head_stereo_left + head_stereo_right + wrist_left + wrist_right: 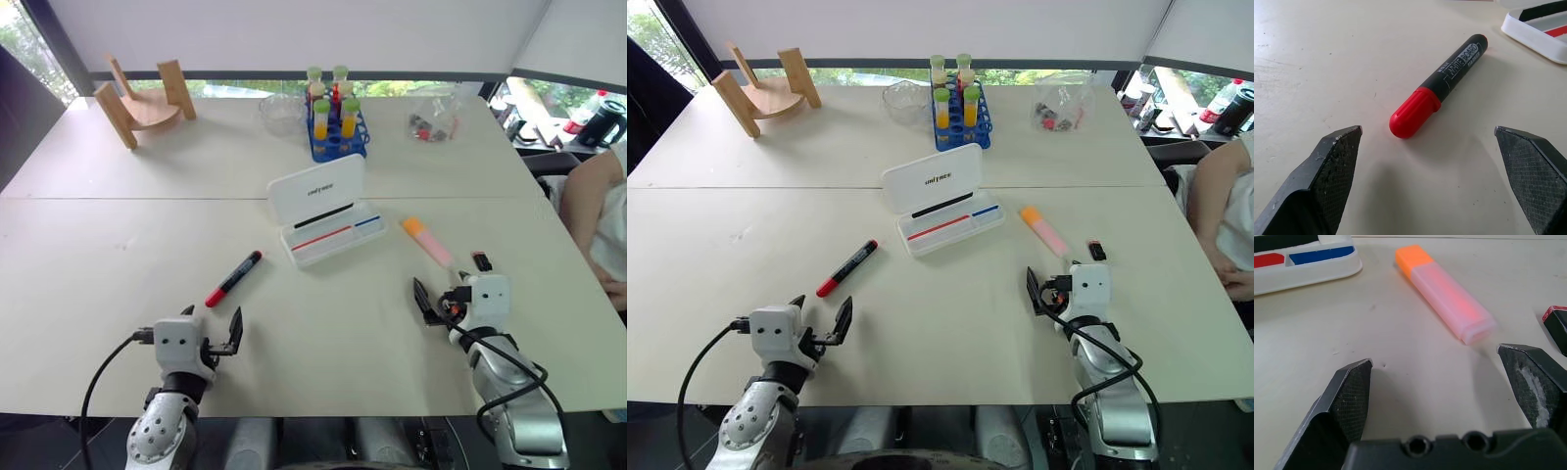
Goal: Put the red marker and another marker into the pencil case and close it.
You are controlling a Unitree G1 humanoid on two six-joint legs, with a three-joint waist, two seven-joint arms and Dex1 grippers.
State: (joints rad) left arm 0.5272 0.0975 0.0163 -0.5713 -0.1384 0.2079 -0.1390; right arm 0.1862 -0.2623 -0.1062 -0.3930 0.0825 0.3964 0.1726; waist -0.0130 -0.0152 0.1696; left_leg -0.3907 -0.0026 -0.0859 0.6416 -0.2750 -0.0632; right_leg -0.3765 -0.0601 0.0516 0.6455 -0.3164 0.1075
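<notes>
The left wrist view showed what the head views could not: the red marker carried white lettering on its dark barrel, its red end pointing back toward the left hand, whose two fingers stood spread wide with nothing between them. A corner of the pencil case lay beyond the marker's far end, apart from it. The right wrist view showed the pink marker with the orange cap lying bare on the surface, cap end nearer the case, and a small black and red object just beside its pale end. The right hand was likewise fully open and held nothing.

From the head views, the case sat near the middle of the surface with its lid raised, a black pen and thin red and blue ones inside. The red marker lay between the case and the left hand; the pink marker lay to the right of the case, ahead of the right hand. Open surface surrounded both markers. A rack of tubes, a wooden stand and a clear bag stood well back by the far edge. A person's arm rested off the right edge.
</notes>
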